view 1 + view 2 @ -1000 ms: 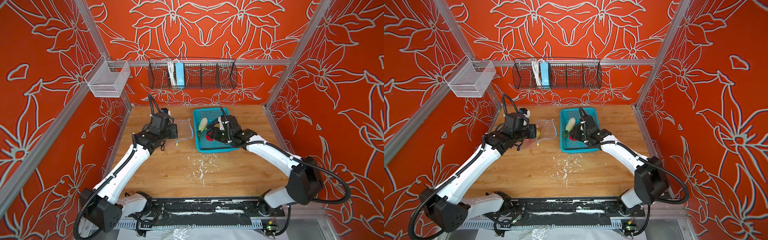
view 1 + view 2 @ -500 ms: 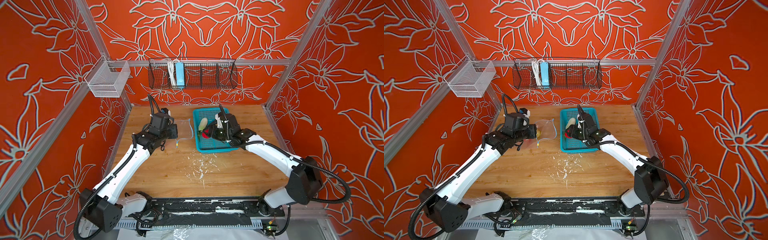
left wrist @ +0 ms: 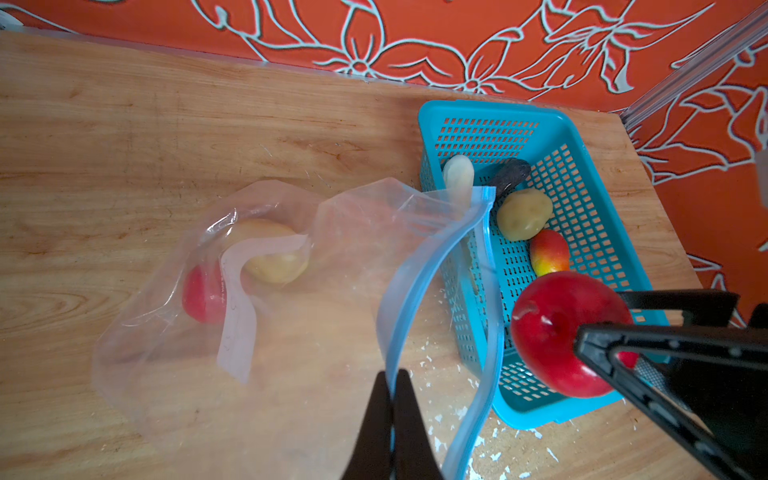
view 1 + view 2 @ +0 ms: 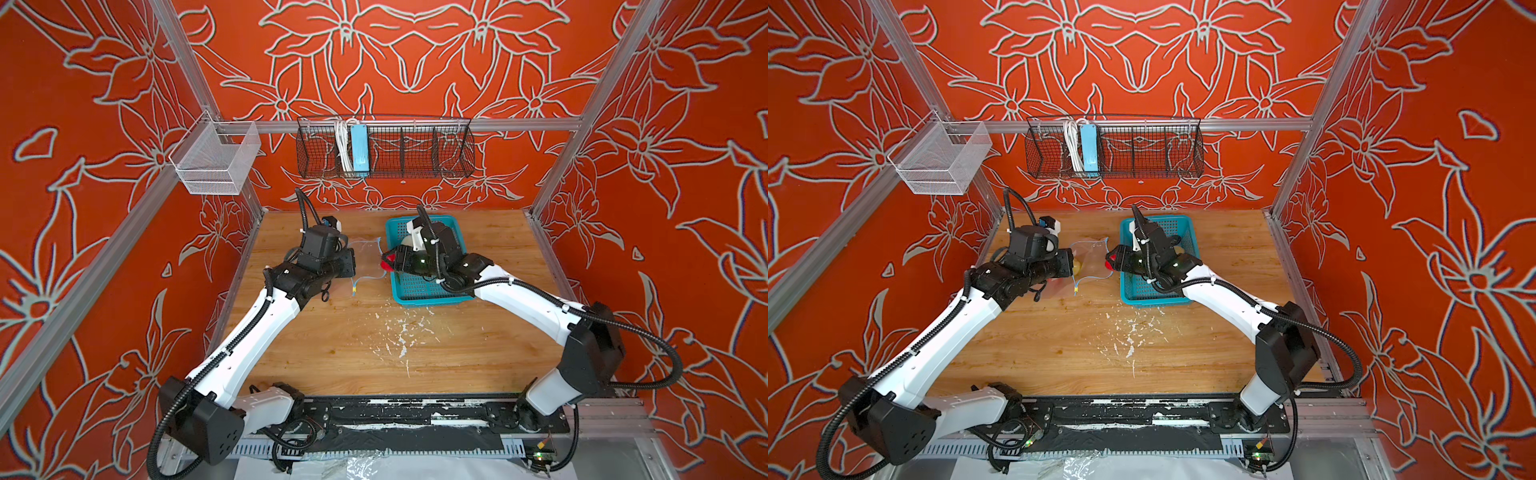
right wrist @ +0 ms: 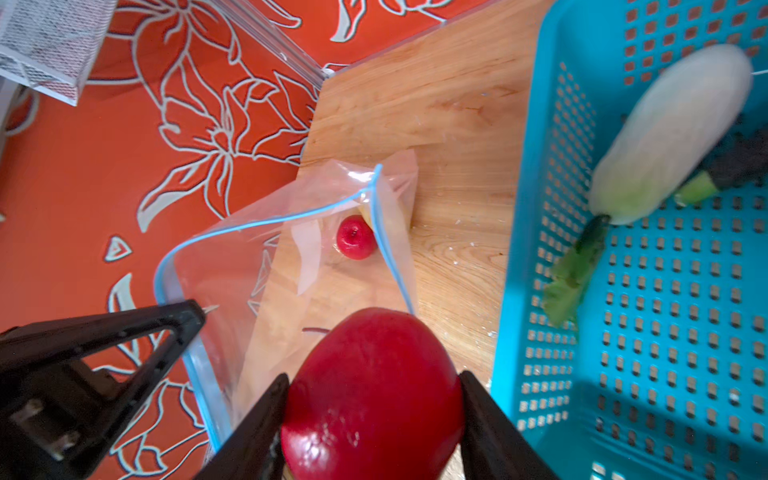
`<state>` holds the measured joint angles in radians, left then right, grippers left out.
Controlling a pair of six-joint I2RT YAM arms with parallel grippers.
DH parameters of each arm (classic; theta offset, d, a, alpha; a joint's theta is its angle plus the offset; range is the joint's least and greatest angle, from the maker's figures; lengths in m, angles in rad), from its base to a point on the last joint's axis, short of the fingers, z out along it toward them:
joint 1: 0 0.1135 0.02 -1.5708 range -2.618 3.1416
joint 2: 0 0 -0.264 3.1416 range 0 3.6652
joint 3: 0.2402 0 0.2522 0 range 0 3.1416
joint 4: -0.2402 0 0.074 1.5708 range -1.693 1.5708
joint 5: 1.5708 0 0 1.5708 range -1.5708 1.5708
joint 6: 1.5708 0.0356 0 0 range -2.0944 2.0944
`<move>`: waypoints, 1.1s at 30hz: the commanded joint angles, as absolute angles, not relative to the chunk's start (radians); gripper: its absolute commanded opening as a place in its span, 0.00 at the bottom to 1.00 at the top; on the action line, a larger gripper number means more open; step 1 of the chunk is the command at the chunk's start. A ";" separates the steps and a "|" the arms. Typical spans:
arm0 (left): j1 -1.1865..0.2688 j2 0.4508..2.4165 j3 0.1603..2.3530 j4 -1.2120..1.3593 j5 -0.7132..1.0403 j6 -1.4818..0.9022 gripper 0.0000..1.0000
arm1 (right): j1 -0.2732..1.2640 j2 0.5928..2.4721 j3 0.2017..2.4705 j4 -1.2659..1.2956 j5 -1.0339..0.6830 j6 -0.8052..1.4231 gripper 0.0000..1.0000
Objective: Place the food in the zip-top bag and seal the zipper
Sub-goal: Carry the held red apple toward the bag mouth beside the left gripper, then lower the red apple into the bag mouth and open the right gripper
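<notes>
Wooden tabletop [image 4: 374,353] under orange floral walls [image 4: 415,62] is carrying a teal basket [image 4: 415,286]. Just beside the basket, our left gripper [image 3: 390,376] is pinching the zipper [image 3: 419,282] of the zip-top bag [image 3: 166,353], holding its mouth open. Our right gripper [image 5: 374,376] is clasping a red apple [image 3: 561,332] over the basket's bag-side rim. We are seeing another apple [image 3: 203,295] and a potato [image 3: 274,257] inside the bag; a second potato [image 3: 524,214], red-yellow fruit [image 3: 549,251], eggplant [image 3: 513,172] and leafy vegetable [image 5: 665,133] are lying in the basket.

You can read nothing here: the white patch [image 3: 237,307] on the bag [image 3: 345,249] bears only faint, illegible marks.
</notes>
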<state>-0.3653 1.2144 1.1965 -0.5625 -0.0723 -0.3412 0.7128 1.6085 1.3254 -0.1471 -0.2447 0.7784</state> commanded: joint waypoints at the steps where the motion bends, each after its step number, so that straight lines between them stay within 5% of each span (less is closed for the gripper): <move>1: -0.357 1.189 1.187 -0.554 -0.064 -0.348 0.00 | 0.733 1.636 1.377 -0.104 -0.250 0.768 0.40; 33: -0.357 1.187 1.187 -0.554 -0.063 -0.349 0.00 | 0.834 1.854 1.594 -0.140 -0.196 0.698 0.45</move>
<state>-0.3653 1.2068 1.1965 -0.5621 -0.0662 -0.3412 0.8204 1.8362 1.5547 -0.1310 -0.2169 0.7105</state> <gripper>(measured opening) 0.049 0.605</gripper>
